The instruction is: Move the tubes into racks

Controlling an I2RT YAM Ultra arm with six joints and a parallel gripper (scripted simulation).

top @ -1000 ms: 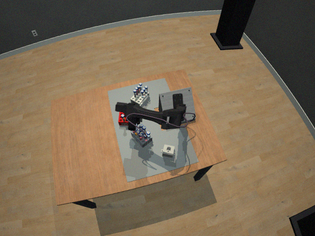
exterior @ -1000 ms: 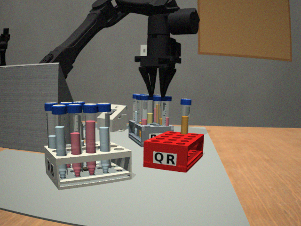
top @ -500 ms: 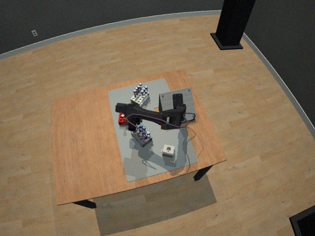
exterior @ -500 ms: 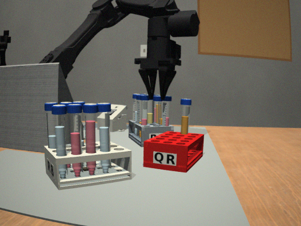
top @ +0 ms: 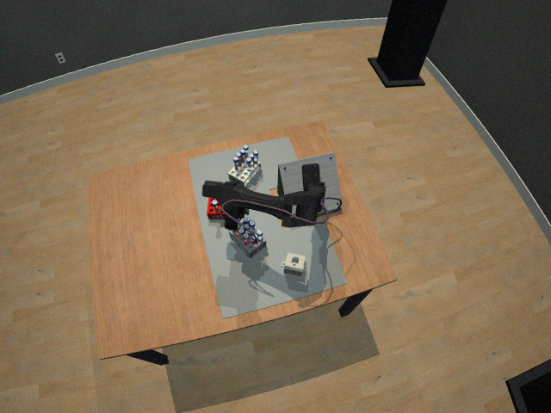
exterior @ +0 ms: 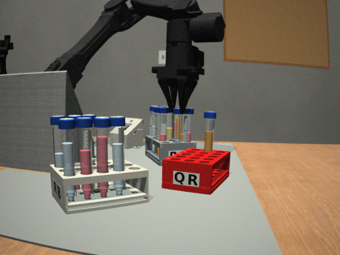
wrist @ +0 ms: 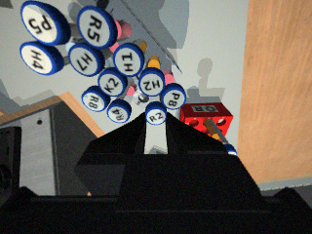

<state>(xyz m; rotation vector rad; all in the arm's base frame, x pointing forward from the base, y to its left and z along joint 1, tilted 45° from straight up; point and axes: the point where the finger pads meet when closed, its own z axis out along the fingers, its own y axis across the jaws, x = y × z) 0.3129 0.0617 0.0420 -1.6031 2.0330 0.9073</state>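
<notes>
- The wooden desk (top: 146, 249) (exterior: 302, 178) (wrist: 278, 73) carries all three racks.
- The white plastic rack RB (top: 240, 180) (exterior: 107, 177) waits to receive; the grey source rack RA (top: 250, 252) (exterior: 164, 153) (wrist: 141, 26) stands under the black gripper (exterior: 177, 111) (wrist: 156, 116). The red rack QR (top: 216, 217) (exterior: 168, 175) (wrist: 187, 119) is beside RA.
- The clear, blue-capped tube R2 (wrist: 156, 114) is at RA, its cap between the fingertips. It should be light and stiff, smooth enough to slip or turn. The cap's sides or the wall just beneath look the best hold, squeezed moderately and raised straight up.
- The similar blue-capped tube H2 (wrist: 151, 83) is also at RA, close by; a sideways pull could knock it or its neighbours.
- The jaws stand narrowly apart, apparently clamped on tube R2, a finger at each side of its cap. Tubes crowd the exterior view, so I can't fairly say how deep the grip sits.

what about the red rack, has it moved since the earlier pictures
no, in the exterior view the red rack keeps its place against the edge of the bench mat
</notes>
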